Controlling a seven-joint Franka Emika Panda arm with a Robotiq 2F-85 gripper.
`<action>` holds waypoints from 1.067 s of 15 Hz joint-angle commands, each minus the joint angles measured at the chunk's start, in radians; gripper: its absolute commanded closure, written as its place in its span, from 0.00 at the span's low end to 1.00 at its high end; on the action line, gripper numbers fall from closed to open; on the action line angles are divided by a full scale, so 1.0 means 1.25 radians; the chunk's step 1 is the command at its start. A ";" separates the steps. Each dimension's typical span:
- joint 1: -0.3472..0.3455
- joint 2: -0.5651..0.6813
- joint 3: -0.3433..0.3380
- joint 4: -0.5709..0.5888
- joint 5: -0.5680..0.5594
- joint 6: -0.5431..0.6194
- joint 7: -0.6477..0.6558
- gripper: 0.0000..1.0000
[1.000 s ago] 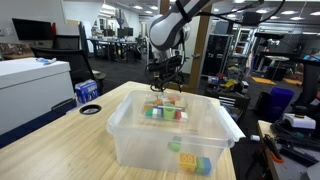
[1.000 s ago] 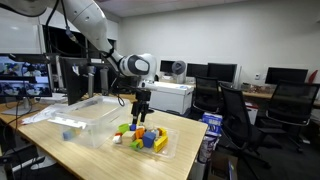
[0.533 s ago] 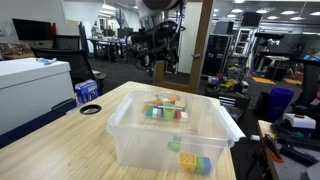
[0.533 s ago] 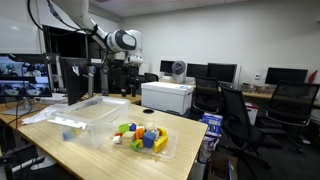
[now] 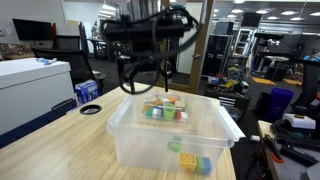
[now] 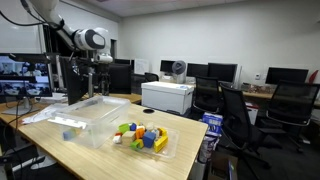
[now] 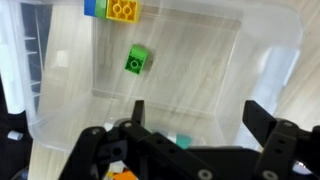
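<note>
gripper: its 2 jaws are standing wide apart and gripping nothing; it is looking straight down into the clear bin.
gripper place: it is hanging above the clear bin, over the bin's open inside and well apart from its floor.
change over 1 second: 1 second ago the gripper was hanging low over the tray of blocks beside the clear bin. Half a second ago it was riding much higher. Now it is sitting over the clear bin instead.
arm: in an exterior view it is smearing into a dark blur above the clear bin, whereas it was showing sharp 1 second ago. In an exterior view its white wrist joint is standing high over the clear bin.
green block: it is lying alone on the floor of the clear bin, below the gripper and apart from both fingers. It is resting where it lay 1 second ago.
yellow block and blue block: they are lying in a row with another green block against a wall of the clear bin, apart from the lone green block, and they are not shifting between frames.
tray of blocks: it is standing just beside the clear bin, carrying a heap of coloured blocks.
table: this wooden top is carrying the clear bin, with the tray of blocks next to the bin.
</note>
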State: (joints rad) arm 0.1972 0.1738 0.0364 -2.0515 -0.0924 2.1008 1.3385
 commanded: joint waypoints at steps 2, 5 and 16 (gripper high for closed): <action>-0.008 0.016 0.025 -0.191 -0.057 0.227 -0.133 0.00; -0.015 0.035 0.011 -0.254 -0.088 0.352 -0.189 0.00; -0.105 0.112 0.065 -0.300 0.386 0.410 -0.486 0.00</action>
State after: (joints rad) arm 0.1035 0.3137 0.0958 -2.4193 0.2756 2.6373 0.7981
